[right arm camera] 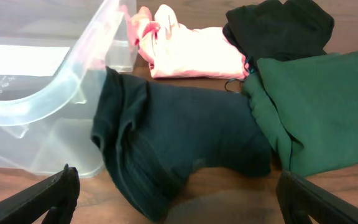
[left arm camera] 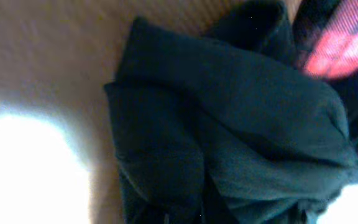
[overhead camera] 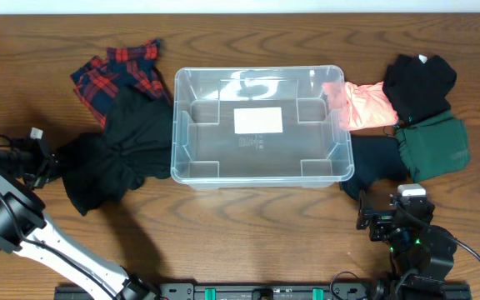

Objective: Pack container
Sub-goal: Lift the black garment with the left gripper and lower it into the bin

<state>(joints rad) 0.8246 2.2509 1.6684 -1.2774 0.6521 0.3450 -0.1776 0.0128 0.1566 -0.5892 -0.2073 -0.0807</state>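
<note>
The wide-open right claw [right arm camera: 176, 179] faces the dark blue cloth [right arm camera: 179, 137] just ahead, leaning on the box [right arm camera: 61, 78]; the left claw [overhead camera: 45, 159] grips the black garment.

Container [overhead camera: 177, 133]: one. Claws: two. Garments: six.
- Beside the left claw [overhead camera: 47, 160], two: one red plaid garment [overhead camera: 119, 73], one black garment [overhead camera: 119, 154].
- Ahead of the right claw [right arm camera: 179, 202], four: one pink garment [overhead camera: 363, 104], one second black garment [overhead camera: 419, 83], one green garment [overhead camera: 436, 146], one dark teal garment [overhead camera: 373, 158].
</note>
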